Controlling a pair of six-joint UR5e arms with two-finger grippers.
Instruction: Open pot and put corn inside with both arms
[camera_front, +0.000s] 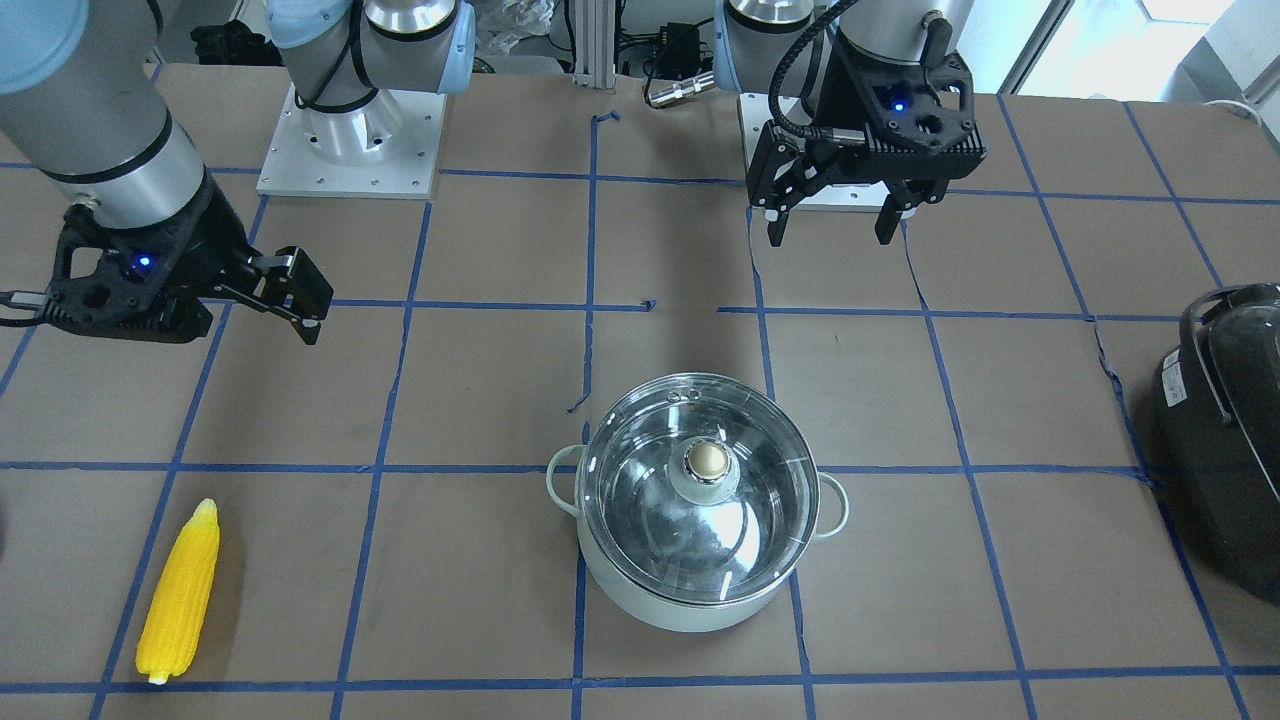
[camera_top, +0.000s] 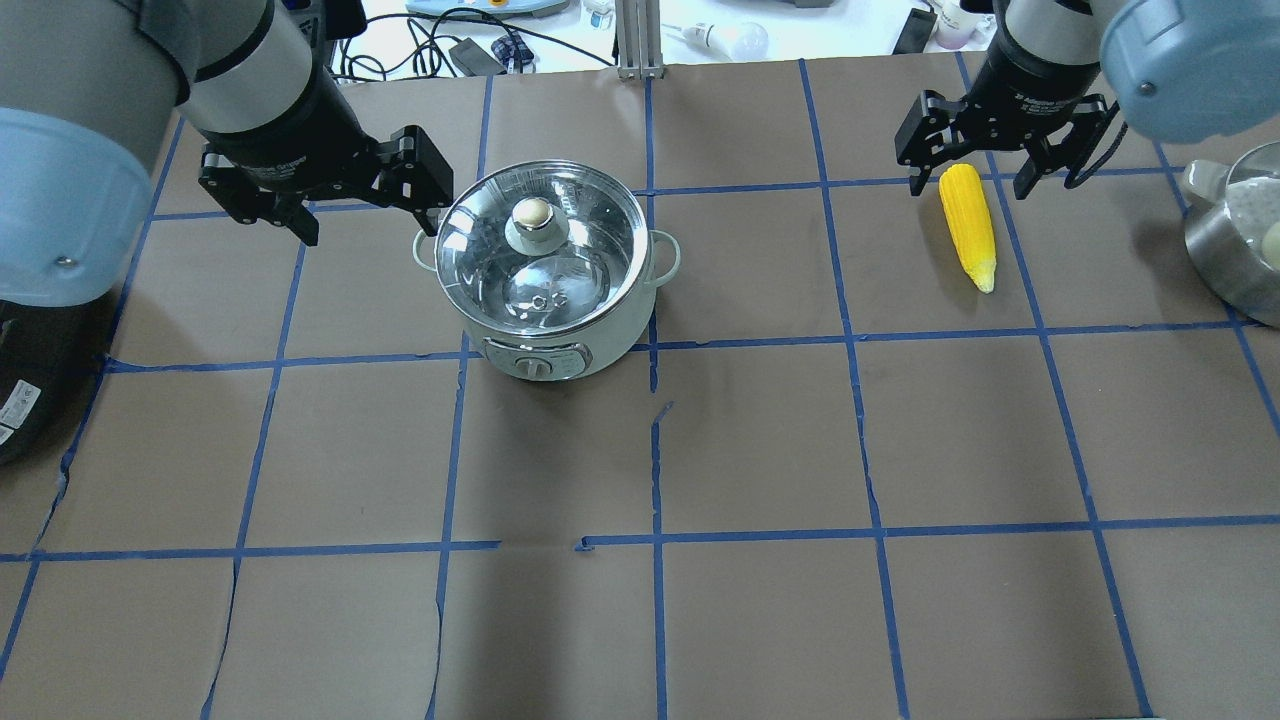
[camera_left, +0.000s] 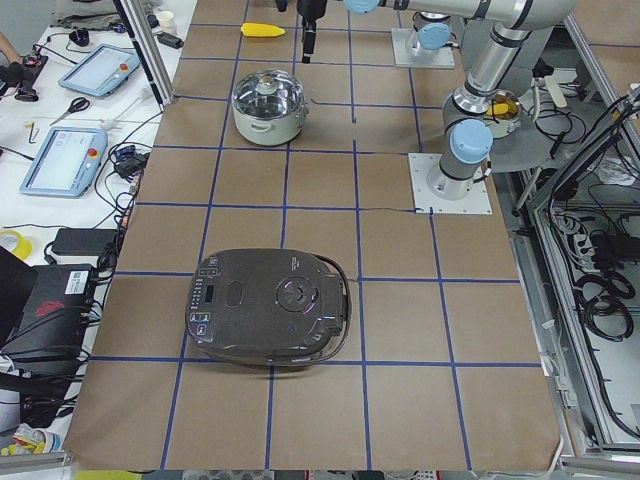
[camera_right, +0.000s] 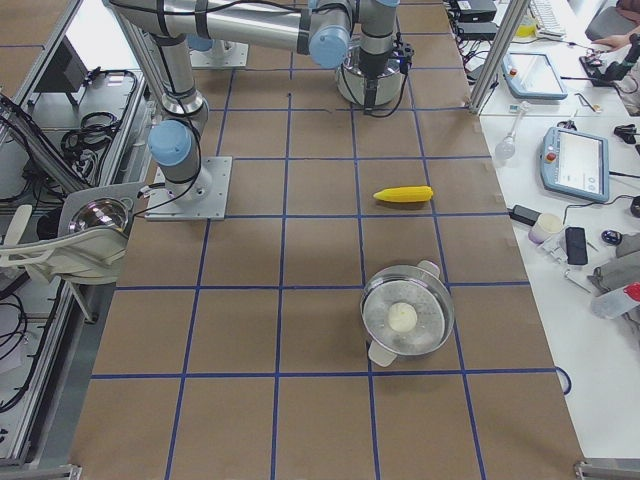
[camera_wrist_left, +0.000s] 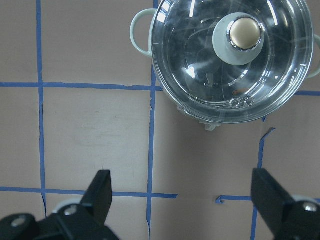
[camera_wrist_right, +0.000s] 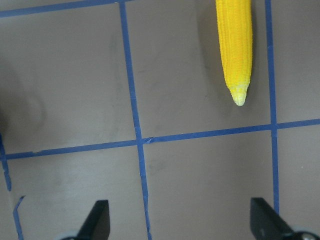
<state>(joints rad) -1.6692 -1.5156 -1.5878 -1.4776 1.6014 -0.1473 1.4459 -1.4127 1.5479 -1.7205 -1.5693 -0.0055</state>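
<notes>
1. Overhead exterior view: the round mint-white pot (camera_top: 600, 335) stands on the brown paper table (camera_top: 760, 440), which is crossed by blue tape lines (camera_top: 850, 335). It sits in my left half, toward the far side, with its clear glass lid (camera_top: 580, 255) on and the gold-topped knob (camera_top: 533, 213) upright.
2. The bright yellow plastic corn cob (camera_top: 968, 225) lies flat in my right half, well apart from the pot. Its long axis runs roughly away from me, and its paler tip points back toward me.
3. My left gripper (camera_top: 368, 225) hangs above the table near the pot, fingers spread wide and holding nothing.
4. My right gripper (camera_top: 970, 187) hangs above the table near the corn, fingers likewise apart.
5. Brown paper runs between pot and corn and for several grid rows toward me.
6. A black appliance (camera_top: 20, 390) sits at the table's left end, and a steel bowl (camera_top: 1235, 250) sits at the right edge.
</notes>
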